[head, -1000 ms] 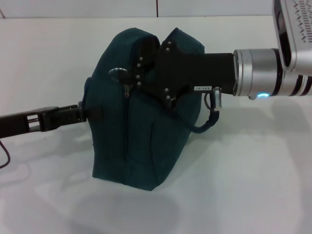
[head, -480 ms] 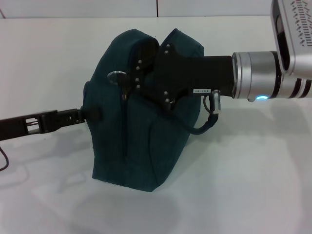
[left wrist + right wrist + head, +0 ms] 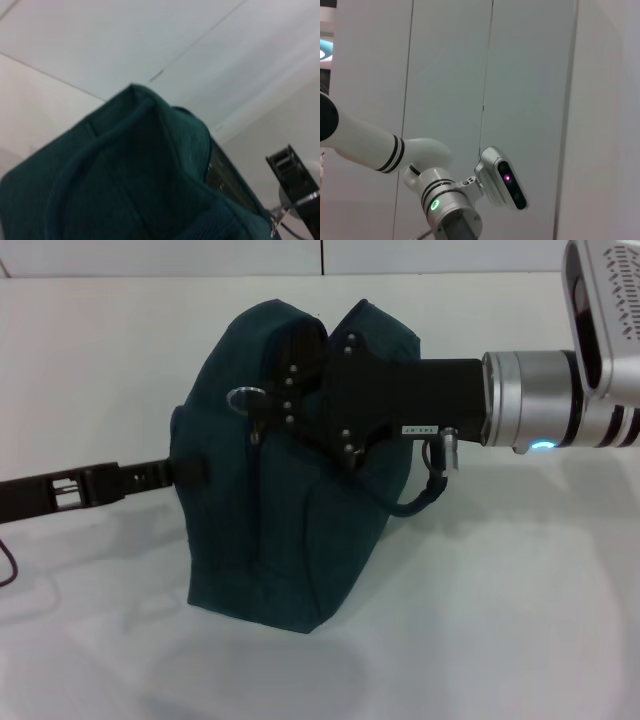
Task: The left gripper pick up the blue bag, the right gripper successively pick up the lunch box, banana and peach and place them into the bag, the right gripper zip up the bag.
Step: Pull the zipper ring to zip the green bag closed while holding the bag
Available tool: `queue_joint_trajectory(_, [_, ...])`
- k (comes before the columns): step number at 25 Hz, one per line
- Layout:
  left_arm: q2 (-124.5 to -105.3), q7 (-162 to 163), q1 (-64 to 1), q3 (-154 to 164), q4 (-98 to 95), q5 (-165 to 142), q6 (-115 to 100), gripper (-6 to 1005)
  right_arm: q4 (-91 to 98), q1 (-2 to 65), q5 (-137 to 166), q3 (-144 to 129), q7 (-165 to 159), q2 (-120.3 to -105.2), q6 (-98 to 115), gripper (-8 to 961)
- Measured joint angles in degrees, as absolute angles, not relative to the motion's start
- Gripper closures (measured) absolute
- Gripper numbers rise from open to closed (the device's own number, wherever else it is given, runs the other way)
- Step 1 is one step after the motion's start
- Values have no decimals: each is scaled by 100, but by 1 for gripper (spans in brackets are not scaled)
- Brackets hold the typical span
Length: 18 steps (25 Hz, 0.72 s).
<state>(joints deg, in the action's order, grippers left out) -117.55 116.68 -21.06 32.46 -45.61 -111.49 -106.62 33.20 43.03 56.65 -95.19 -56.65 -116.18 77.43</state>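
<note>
The blue bag [image 3: 290, 540] stands upright on the white table [image 3: 520, 600], and its top fills the left wrist view [image 3: 125, 175]. From the left, my left gripper [image 3: 188, 472] is closing on the bag's side at mid height. My right gripper [image 3: 288, 390] reaches in from the right, against the bag's upper front. It sits just beside the round metal zipper pull [image 3: 243, 397], which also shows in the left wrist view [image 3: 292, 202]. The lunch box, banana and peach are out of view.
A black cable [image 3: 425, 495] loops below the right wrist, next to the bag. Bare white tabletop lies in front of the bag and to its right. The right wrist view shows only a wall and a white arm [image 3: 445, 200].
My right gripper has stayed in place at the top of the bag, and the zipper pull with it. The left arm has sunk a little, still on the bag's side.
</note>
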Motion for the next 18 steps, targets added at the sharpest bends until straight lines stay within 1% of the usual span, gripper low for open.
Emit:
queue_joint_trajectory(4, [-11723,11729,-2115,3202,-4561,-11122,-10662,525,3308,4278,5599,-9526,-5667,-11619,7772,918])
queue_joint_trajectory(15, [-11756,11698,-2171,3245,-4561,-11127,-10808,751,3281,4160,5377,-9537,-5745,-11619,7786,916])
queue_joint_trajectory(18, [-11763,11689,-2180,3244,-4562,-11115,-10836,886,3268,4134,5261,-9536,-5858,-11619,7764,915])
